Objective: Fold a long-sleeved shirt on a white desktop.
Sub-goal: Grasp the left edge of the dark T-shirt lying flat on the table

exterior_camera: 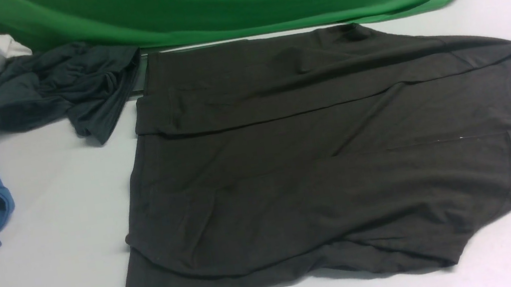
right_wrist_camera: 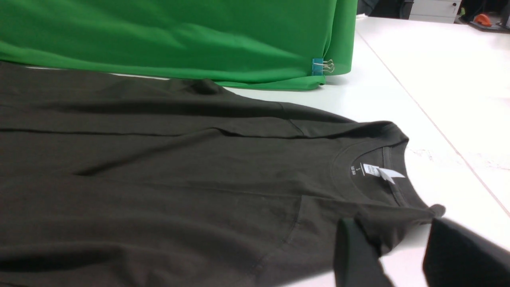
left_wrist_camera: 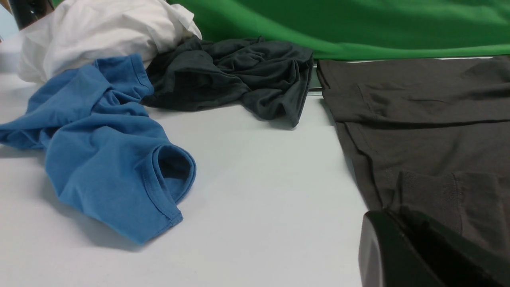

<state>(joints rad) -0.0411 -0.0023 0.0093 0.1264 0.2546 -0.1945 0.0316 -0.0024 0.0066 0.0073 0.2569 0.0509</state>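
The left pincer (left_wrist_camera: 398,239) is closed; the right pincer (right_wrist_camera: 394,229) holds its jaws apart.

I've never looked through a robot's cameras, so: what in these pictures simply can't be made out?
- Print on the small white neck label of the dark olive-brown knit long-sleeved shirt: too small to read, any view.
- Its collar, front view: cut off by the right edge.
- Most of the grey metal cable tray, every view: covered by the shirt and the crumpled charcoal-grey garment.
- The left gripper: cut by the frame edge in both views.
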